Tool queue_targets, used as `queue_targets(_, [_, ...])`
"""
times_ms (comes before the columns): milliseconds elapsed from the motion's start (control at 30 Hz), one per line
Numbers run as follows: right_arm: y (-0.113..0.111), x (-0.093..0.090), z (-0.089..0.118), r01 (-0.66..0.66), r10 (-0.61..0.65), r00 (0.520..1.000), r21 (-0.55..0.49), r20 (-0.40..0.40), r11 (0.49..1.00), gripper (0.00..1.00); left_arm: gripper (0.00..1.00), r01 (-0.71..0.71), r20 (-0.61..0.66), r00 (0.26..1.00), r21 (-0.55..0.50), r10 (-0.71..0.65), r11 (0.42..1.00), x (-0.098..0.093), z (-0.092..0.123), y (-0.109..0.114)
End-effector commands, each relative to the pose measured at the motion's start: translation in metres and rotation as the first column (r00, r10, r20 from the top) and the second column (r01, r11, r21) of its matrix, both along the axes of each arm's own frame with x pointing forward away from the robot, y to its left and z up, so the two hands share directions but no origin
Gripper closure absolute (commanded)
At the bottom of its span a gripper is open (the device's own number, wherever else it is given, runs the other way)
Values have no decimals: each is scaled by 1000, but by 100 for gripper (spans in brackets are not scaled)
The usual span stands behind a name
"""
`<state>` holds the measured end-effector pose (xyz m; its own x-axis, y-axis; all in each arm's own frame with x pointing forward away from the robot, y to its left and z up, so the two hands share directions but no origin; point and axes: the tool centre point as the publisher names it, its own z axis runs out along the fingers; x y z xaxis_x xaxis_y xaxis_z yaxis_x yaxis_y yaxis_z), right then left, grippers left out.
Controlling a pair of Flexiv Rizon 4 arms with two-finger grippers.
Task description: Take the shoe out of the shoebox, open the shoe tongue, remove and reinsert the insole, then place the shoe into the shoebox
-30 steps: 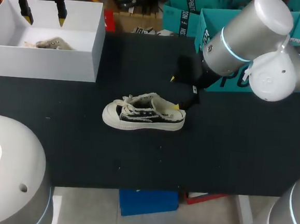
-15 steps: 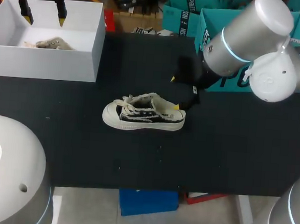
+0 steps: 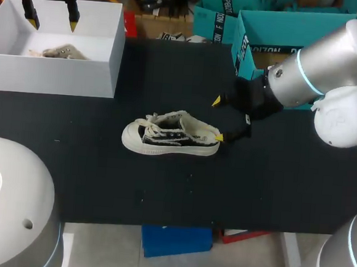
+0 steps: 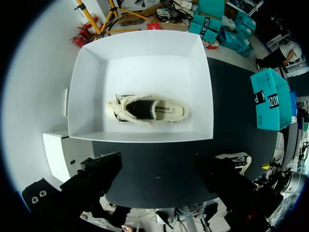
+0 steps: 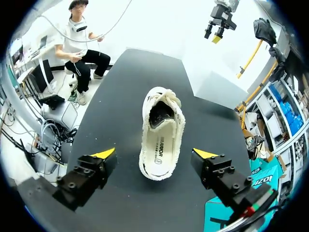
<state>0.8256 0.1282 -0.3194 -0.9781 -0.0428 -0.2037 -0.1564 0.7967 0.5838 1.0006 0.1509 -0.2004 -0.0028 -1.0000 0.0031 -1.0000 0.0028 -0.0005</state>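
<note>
The shoe (image 3: 171, 135) stands on its sole mid-table (image 3: 273, 190), well clear of the white shoebox (image 3: 53, 74). The right gripper (image 3: 218, 119) sits just behind the heel, fingers spread wide and gripping nothing. The left gripper (image 3: 51, 19) hangs over the box with its fingers apart, above a second shoe (image 4: 146, 109). That canvas looks light and floppy, so I'd pinch the firmer heel collar or sole edge, not the frayed upper.

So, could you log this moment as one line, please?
shoe: on table | right gripper: open, just behind its heel | left gripper: open, above shoebox | second shoe: inside shoebox
</note>
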Motion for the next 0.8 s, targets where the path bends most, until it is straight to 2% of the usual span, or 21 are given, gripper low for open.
queue_targets(33, [-2,6,-17,-6,7,1000,60,-19,998,0,0,-1,-1,1000,1,1,1000,0,0,0])
queue_targets(433, [-9,19,-62,59,-47,996,160,-81,985,0,0,-1,-1,1000,1,1,1000,0,0,0])
queue_targets(800, [-9,24,-79,74,-51,993,231,-103,970,0,0,-1,-1,1000,1,1,1000,0,0,0])
